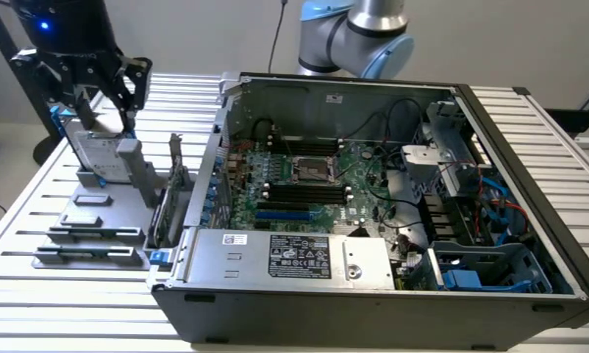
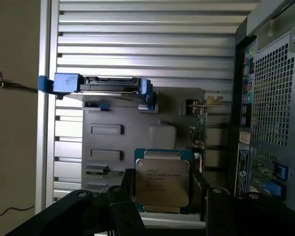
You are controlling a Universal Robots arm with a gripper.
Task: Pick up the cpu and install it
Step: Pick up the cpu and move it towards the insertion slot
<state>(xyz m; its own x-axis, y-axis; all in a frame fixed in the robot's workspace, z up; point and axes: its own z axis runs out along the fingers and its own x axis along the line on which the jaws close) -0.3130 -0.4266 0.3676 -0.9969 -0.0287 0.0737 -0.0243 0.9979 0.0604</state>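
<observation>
The cpu (image 2: 162,181), a flat square chip with a dull silver top and a thin green rim, sits between my gripper's (image 2: 163,189) two dark fingers (image 2: 128,196), which press on its opposite edges. It hangs above the grey holder tray (image 2: 113,147). In the exterior view my gripper (image 1: 103,103) is at the far left, high over the tray (image 1: 93,220) and well apart from the open computer case (image 1: 373,294). The motherboard's bare cpu socket (image 1: 311,170) lies in the middle of the case.
A silver hard drive in a blue frame (image 1: 96,151) stands upright on the tray under my gripper. Upright cards (image 1: 167,198) stand between the tray and the case wall. Cables, a drive cage (image 1: 451,154) and the power supply (image 1: 294,257) crowd the case. A slatted metal table (image 1: 68,309) carries everything.
</observation>
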